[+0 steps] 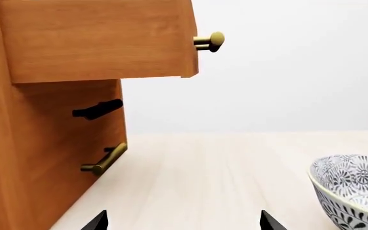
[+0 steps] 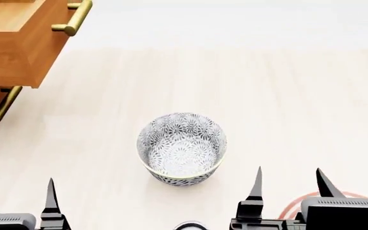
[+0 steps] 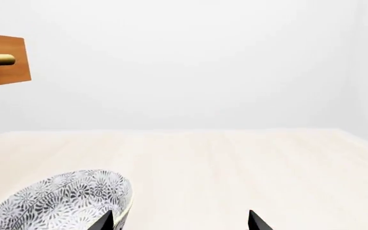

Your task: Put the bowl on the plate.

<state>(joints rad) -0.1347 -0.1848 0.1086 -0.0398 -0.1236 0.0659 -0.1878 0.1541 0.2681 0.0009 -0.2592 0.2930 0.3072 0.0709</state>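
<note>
The bowl, white with a dense grey floral pattern, stands upright on the pale wooden table, near the front middle. It also shows in the left wrist view as the bowl and in the right wrist view as the bowl. A red-ringed edge of the plate peeks out beneath my right arm; most of it is hidden. My left gripper is open at the front left, well apart from the bowl. My right gripper is open just right of the bowl, empty.
A wooden cabinet stands at the back left with a drawer pulled out over the table and brass handles. In the left wrist view the cabinet fills one side, drawer knob jutting out.
</note>
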